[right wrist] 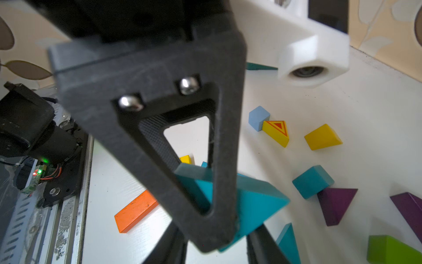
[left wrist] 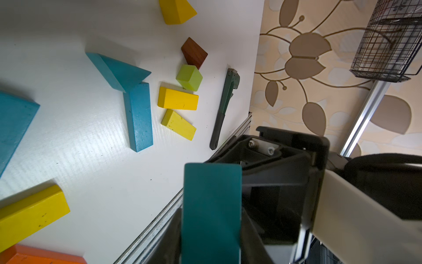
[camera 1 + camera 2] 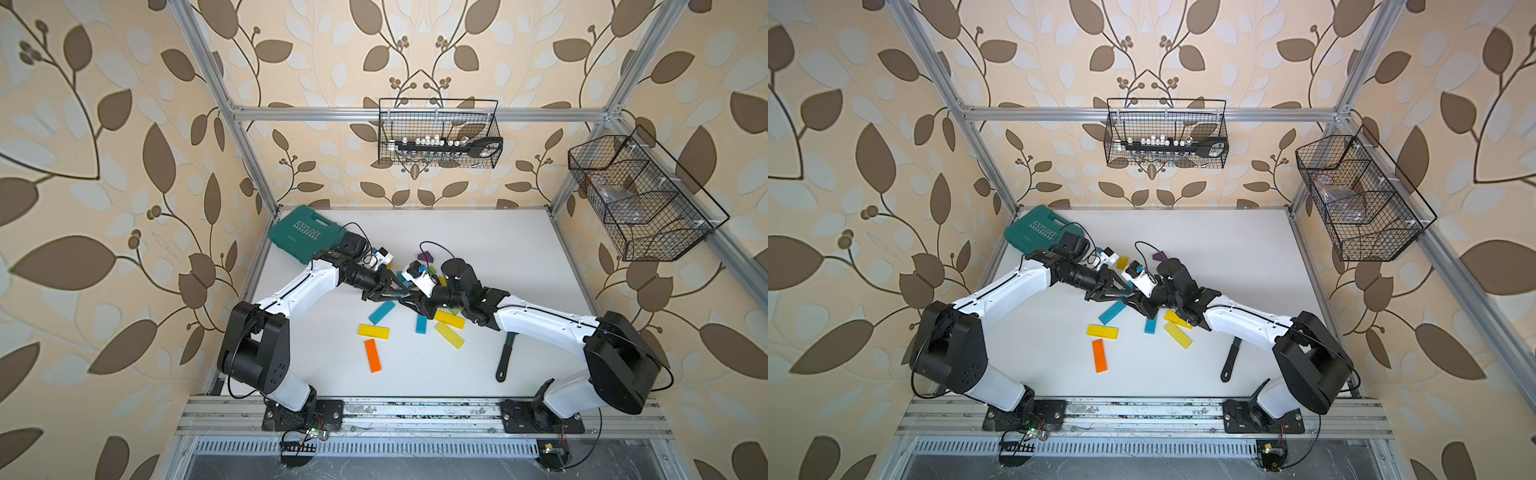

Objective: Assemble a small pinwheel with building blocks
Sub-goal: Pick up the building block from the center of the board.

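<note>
A teal wedge (image 2: 212, 205) (image 1: 258, 201) hangs above the table's middle between both grippers. My left gripper (image 3: 401, 296) (image 3: 1129, 293) (image 2: 211, 228) is shut on it. My right gripper (image 3: 409, 301) (image 3: 1138, 301) (image 1: 217, 246) faces it tip to tip, its jaws open around the same wedge. One left finger (image 1: 146, 91) hides part of those jaws. Loose building blocks lie below: a teal bar (image 3: 381, 312), a yellow bar (image 3: 374, 331), an orange bar (image 3: 372, 355), two more yellow bars (image 3: 449, 335), a purple wedge (image 1: 335, 203) and a green cube (image 2: 189, 77).
A dark green toy wrench (image 3: 505, 359) lies under the right forearm near the table's right edge. The teal case (image 3: 305, 235) sits at the back left corner. Wire baskets hang on the back frame (image 3: 436, 133) and the right frame (image 3: 640, 199).
</note>
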`<state>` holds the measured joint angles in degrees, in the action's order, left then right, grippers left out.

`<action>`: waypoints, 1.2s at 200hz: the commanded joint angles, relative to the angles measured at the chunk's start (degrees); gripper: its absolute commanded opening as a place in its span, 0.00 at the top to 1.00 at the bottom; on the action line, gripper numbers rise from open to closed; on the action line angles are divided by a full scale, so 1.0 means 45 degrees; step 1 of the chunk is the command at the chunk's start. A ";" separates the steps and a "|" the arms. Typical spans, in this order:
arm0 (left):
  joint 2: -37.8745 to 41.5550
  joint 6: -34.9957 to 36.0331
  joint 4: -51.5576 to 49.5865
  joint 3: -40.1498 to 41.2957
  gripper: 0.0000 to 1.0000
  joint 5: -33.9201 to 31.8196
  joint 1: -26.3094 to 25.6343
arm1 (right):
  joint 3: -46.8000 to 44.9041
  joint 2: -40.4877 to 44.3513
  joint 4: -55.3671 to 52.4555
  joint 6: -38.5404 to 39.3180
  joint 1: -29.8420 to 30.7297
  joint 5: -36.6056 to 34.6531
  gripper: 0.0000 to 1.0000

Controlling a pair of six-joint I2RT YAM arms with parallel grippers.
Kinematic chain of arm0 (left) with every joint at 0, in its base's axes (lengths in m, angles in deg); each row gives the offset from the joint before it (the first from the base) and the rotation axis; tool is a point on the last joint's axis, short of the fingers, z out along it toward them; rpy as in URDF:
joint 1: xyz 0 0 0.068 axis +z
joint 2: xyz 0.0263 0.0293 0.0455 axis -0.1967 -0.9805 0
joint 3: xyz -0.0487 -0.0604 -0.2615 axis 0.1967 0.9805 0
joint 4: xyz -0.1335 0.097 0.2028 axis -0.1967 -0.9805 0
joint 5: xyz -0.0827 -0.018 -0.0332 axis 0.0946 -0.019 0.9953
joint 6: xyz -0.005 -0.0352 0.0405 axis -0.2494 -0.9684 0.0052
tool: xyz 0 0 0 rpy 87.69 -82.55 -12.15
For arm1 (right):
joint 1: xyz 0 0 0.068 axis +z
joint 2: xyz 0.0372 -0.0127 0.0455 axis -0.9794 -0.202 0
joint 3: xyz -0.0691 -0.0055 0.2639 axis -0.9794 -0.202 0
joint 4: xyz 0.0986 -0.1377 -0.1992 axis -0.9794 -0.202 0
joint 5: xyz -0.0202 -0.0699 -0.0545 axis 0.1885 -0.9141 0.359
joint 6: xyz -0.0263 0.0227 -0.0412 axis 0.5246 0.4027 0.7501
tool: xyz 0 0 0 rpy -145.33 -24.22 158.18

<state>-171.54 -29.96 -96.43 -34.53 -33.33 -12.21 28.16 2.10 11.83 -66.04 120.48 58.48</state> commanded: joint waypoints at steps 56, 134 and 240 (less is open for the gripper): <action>-0.0312 -0.0016 -0.0043 0.1522 0.94 -0.0929 0.2187 | -0.1318 0.0686 0.0157 -0.0904 0.0142 -0.0574 0.25; -0.2711 -0.0539 0.1275 0.1513 0.98 -0.1304 0.2265 | -0.1181 0.0335 0.0081 -0.1449 0.0153 -0.0281 0.23; 0.0301 -0.0221 0.4208 0.2685 0.96 0.1516 0.0818 | 0.0038 -0.1181 0.1477 0.1402 -0.0612 0.1394 0.01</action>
<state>-173.21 -31.38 -82.35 -23.32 -30.60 -6.87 25.49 -0.78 15.39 -63.20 118.84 59.92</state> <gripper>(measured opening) 0.316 0.995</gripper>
